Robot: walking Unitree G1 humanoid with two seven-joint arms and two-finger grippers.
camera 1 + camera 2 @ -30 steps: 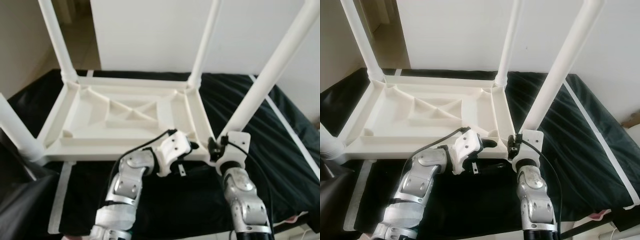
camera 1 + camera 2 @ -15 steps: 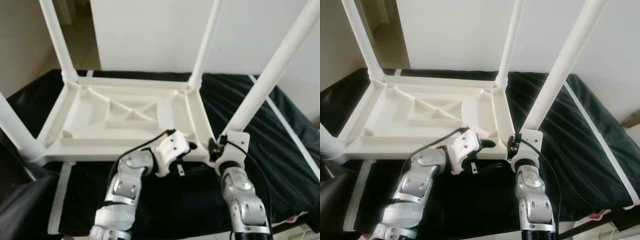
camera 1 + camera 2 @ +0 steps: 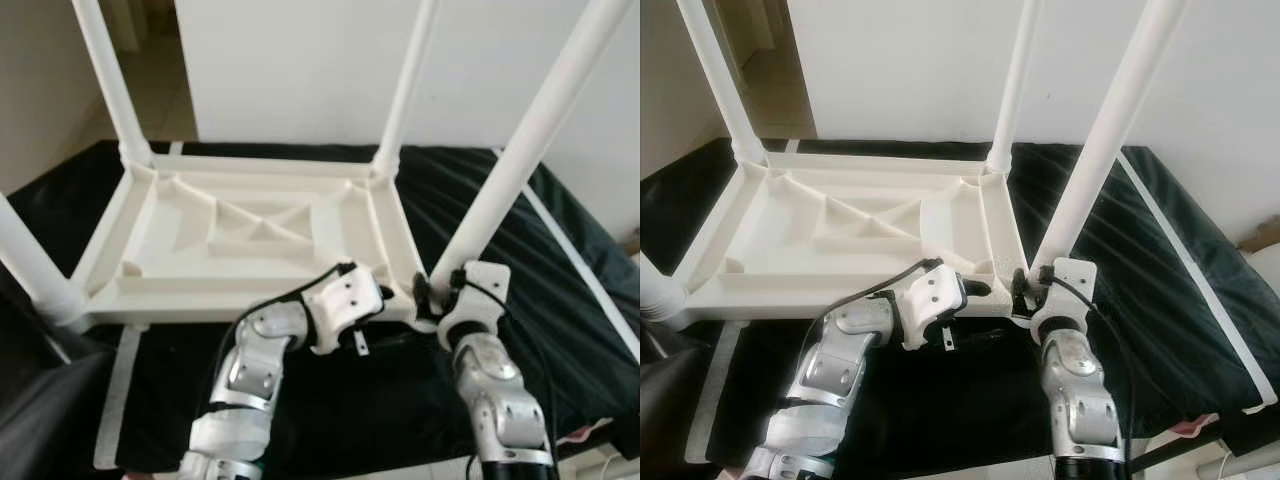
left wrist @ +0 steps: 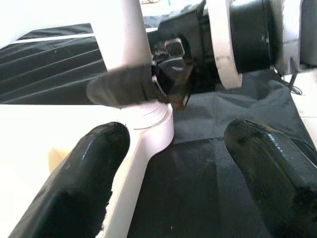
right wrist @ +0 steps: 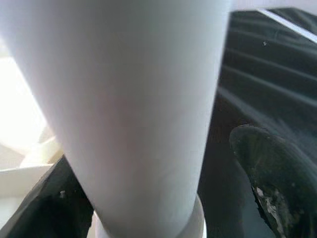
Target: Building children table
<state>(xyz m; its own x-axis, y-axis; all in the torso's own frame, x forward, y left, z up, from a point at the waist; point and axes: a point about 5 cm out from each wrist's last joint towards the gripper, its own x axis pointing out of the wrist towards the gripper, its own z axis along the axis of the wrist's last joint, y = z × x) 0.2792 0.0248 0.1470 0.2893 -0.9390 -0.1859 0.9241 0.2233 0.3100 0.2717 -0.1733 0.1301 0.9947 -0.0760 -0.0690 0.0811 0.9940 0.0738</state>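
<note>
Left eye view: a white children's table lies upside down on a black cloth, its ribbed underside facing up.
Legs: four white legs stand up from the table's corners; the near right leg leans a little off upright.
Near right leg, position: its foot sits in the table's near right corner socket.
Right pincer: at the base of the near right leg, one black finger on each side of it, open around the leg; finger shows in the right wrist view.
Right arm: silver, rising from below the table's near edge to that corner.
Left pincer: just beside the same corner, at the table's near edge, fingers spread wide with nothing between them; one finger is over the white edge, the other over the cloth.
Left wrist view: the right pincer's black finger crosses in front of the leg just above the socket.
Cloth: covers the surface under the table, with a white strip beside the table's near left corner.
Wall: white, behind the table's far edge.
</note>
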